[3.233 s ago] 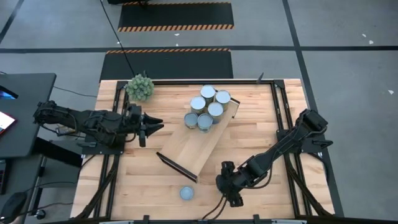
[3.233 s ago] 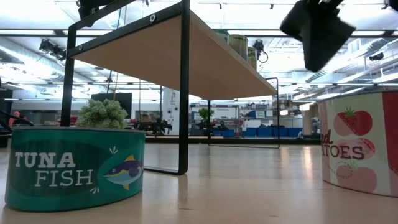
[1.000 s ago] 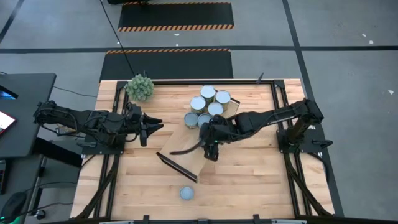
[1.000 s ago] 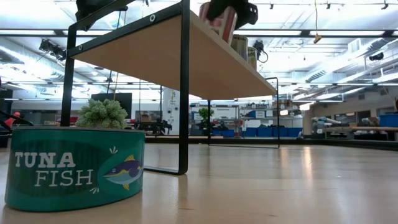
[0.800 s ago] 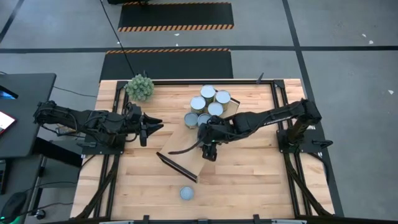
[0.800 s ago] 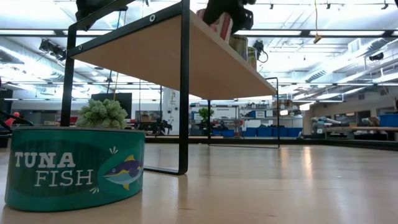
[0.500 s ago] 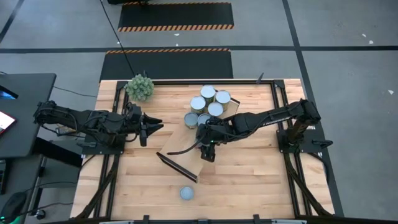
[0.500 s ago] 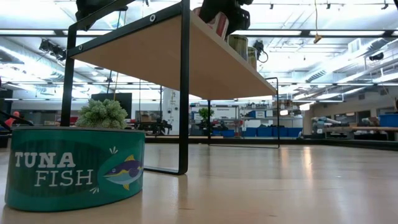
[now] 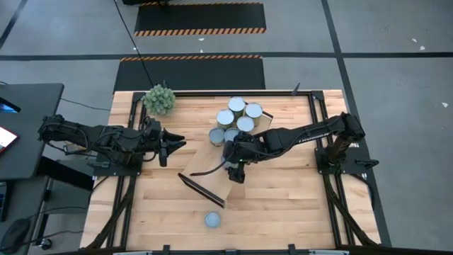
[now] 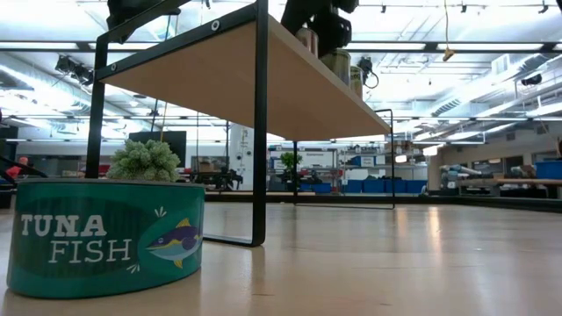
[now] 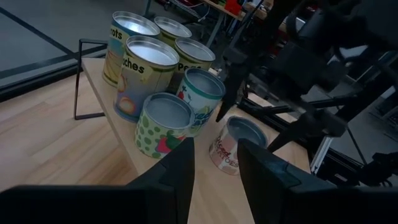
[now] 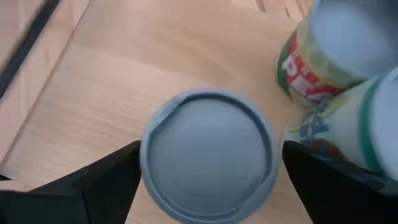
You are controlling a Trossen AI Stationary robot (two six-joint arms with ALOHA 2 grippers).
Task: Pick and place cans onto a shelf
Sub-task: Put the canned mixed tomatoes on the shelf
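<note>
Pale-lidded can (image 12: 208,155) sits on shelf (image 9: 212,173), at 6 o'clock of the can cluster (image 9: 237,120); right gripper (image 9: 236,152) straddles it, fingers spread, hiding it from overhead. Left gripper (image 9: 175,142) parked, fingers parted.

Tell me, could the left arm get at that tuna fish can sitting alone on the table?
Probably yes: the tuna fish can stands alone on bare tabletop, and the left gripper waits beside the shelf with only the shelf's near end between them.
</note>
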